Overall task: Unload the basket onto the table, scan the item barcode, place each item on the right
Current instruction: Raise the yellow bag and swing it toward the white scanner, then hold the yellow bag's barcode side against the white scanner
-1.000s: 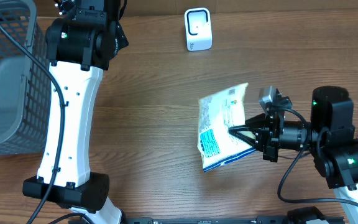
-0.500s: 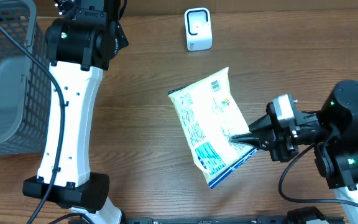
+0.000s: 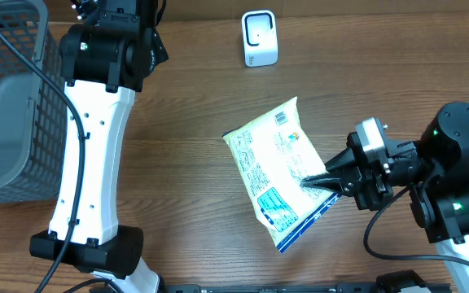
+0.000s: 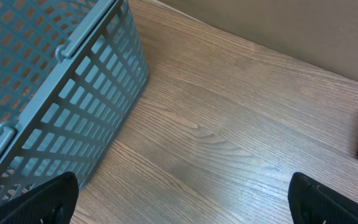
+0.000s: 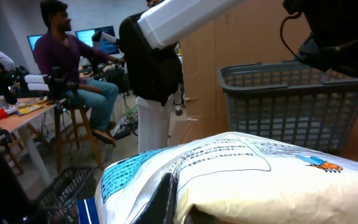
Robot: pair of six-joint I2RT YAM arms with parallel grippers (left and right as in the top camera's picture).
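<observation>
Wooden bench (image 3: 194,163) lay beneath everything; toward its near right corner the right gripper (image 3: 316,181) pinched one edge of the snack bag (image 3: 271,175), holding it right of the middle. What looked like the barcode (image 3: 283,118) sat at the bag's far end, so turning that end squarely to the scanner (image 3: 259,38) at the far edge seemed wise. Beside the basket (image 3: 6,98) at the far left corner, the left gripper (image 4: 191,199) hung spread and empty.

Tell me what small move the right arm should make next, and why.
Probably swing the bag toward the scanner: the right fingers are shut on its edge, and its barcode lies near the end pointing that way, well short of it.
</observation>
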